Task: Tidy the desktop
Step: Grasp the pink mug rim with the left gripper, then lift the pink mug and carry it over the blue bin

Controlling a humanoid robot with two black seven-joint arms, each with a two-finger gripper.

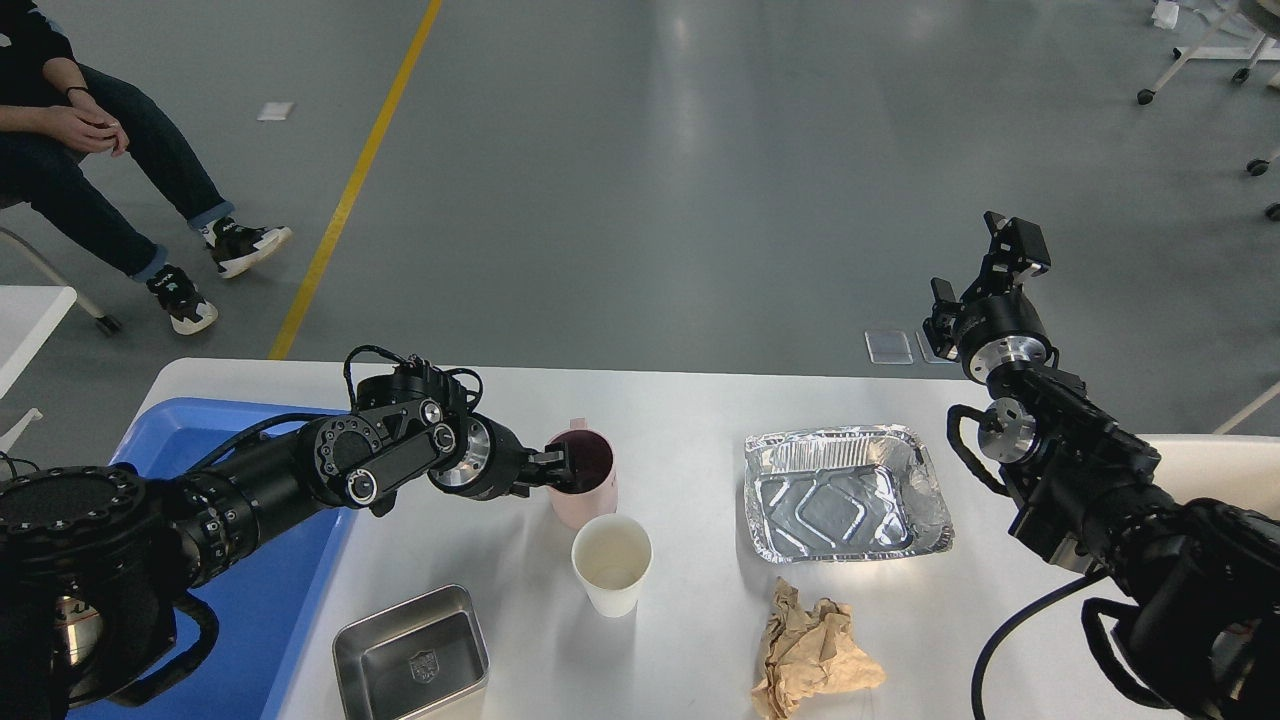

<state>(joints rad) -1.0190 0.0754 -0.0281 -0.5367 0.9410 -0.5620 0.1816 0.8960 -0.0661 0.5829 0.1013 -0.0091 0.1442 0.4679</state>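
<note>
The white desktop [690, 590] carries a pink cup [585, 495] with a dark inside, a white paper cup [611, 563] just in front of it, an empty foil tray [845, 495] and a crumpled brown paper [812, 655]. My left gripper [560, 466] reaches in from the left and sits at the pink cup's left rim, with its tip down in the cup's mouth. Its fingers are dark and cannot be told apart. My right gripper [980, 272] is raised beyond the table's far right edge, open and empty.
A blue plastic tray [270, 590] lies under my left arm at the table's left end. A square steel box [412, 655] stands at the front left. A cream-white bin's edge [1195, 447] shows at the right. A person [70, 130] sits at the far left.
</note>
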